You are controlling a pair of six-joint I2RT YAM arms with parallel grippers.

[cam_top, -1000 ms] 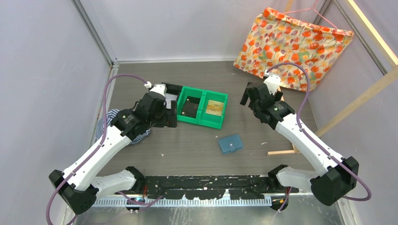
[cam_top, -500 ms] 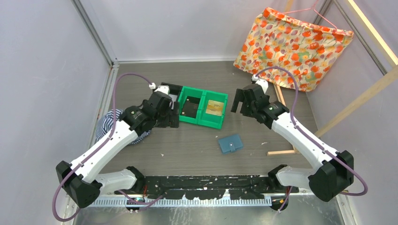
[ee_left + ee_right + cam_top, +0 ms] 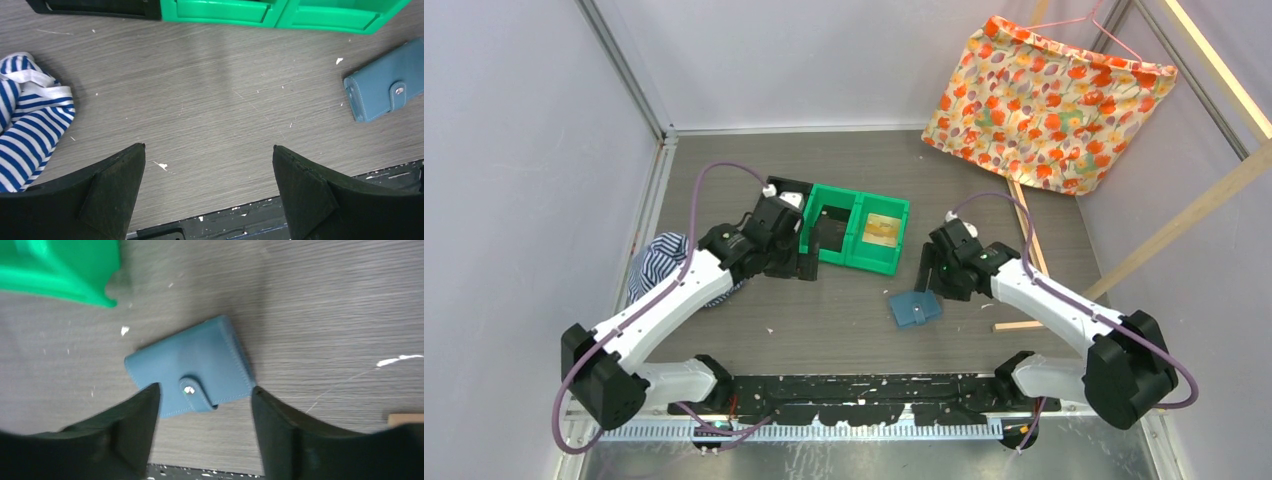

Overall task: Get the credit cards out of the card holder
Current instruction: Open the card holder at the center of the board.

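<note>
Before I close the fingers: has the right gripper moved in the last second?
Yes. The right gripper has swung from level with the green bins toward the near edge, and now hangs over the card holder.

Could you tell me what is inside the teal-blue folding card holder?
Nothing shows: the teal-blue folding card holder lies closed, its tab snapped down, so its contents are covered.
</note>
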